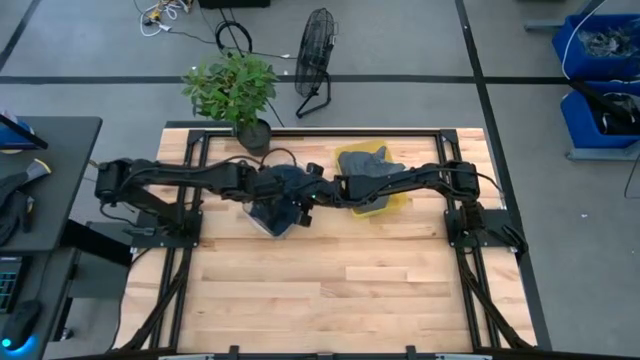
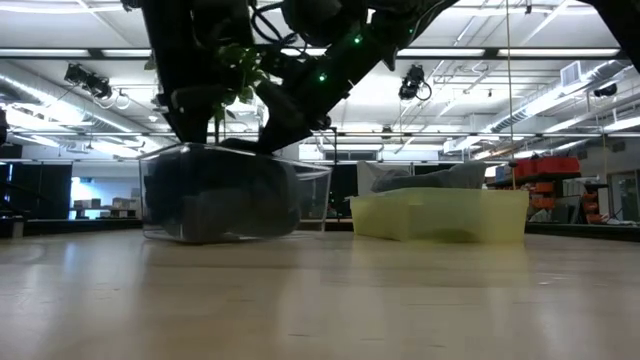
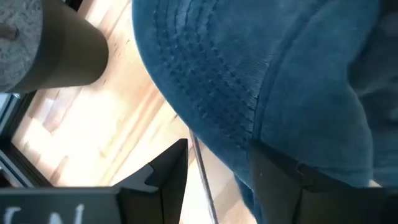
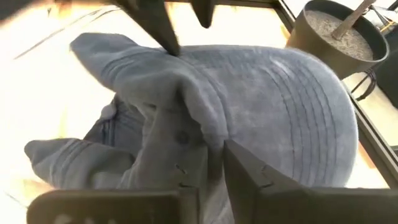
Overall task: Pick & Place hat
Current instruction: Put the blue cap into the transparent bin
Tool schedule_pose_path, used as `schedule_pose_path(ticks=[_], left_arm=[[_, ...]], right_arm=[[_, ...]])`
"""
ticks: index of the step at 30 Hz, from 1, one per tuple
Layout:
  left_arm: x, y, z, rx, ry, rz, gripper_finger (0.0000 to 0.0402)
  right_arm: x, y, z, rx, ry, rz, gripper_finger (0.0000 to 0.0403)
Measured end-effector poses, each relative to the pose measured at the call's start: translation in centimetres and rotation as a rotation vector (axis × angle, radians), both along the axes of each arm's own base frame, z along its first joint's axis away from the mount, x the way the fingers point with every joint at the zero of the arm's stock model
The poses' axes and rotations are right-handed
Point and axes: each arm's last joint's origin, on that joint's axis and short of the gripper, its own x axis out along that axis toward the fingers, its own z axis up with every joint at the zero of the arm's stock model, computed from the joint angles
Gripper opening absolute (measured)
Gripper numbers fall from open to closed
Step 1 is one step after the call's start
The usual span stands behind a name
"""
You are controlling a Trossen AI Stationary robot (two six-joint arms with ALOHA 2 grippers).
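A blue denim hat (image 1: 283,186) with a row-stitched brim (image 4: 292,106) sits over the clear bin (image 2: 225,195) at mid-table. My right gripper (image 4: 214,152) reaches in from the table's right and is shut on the hat's cloth. My left gripper (image 3: 217,152) comes from the left and is open. One of its fingers (image 3: 280,180) stands right at the brim's edge (image 3: 211,93); I cannot tell whether they touch. The left gripper's open fingers (image 4: 155,22) also show beyond the hat in the right wrist view. My right gripper pinches a raised fold of the hat's crown cloth (image 4: 200,127), beside the brim, between its two fingers. The fingers lie slanting down from the table's right. Whether the hat is lifted or lies on the bin's contents does not show.
A yellow bin (image 2: 440,215) with grey hats (image 1: 372,165) stands just right of the clear bin. A potted plant (image 1: 250,130) stands by the far edge, with its pot (image 4: 336,37) close to both grippers. Bare wood (image 1: 330,290) fills the near half of the table.
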Motion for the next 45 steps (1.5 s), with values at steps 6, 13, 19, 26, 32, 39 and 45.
schedule_pose_path(ticks=[6,13,19,26,32,39,45], left_arm=[[0.5,0.5,-0.8,0.0,0.034,0.003,0.0171],[0.5,0.7,-0.8,0.007,0.055,-0.036,0.0171],[0.8,0.6,-1.0,-0.015,0.078,-0.168,0.0171],[0.9,0.6,-1.0,0.011,0.136,-0.32,0.0171],[0.9,0.6,-0.9,0.024,0.154,-0.372,0.0171],[0.9,0.6,-0.9,0.03,0.155,-0.37,0.0171],[0.9,0.7,-0.9,0.064,0.166,-0.36,0.0171]], right_arm=[[-0.9,0.7,1.3,-0.076,0.064,0.083,0.006],[-2.5,0.0,4.1,-0.142,0.06,-0.067,0.0044],[-2.8,-2.9,3.8,-0.119,0.047,-0.235,0.0037],[-3.3,-6.2,2.3,-0.09,0.031,-0.314,0.0037],[-3.0,-7.9,2.4,-0.001,-0.054,-0.233,0.0036],[-2.3,-8.3,2.3,0.097,-0.133,-0.091,0.0005],[-2.6,-7.9,0.6,0.137,-0.015,-0.098,0.0003]])
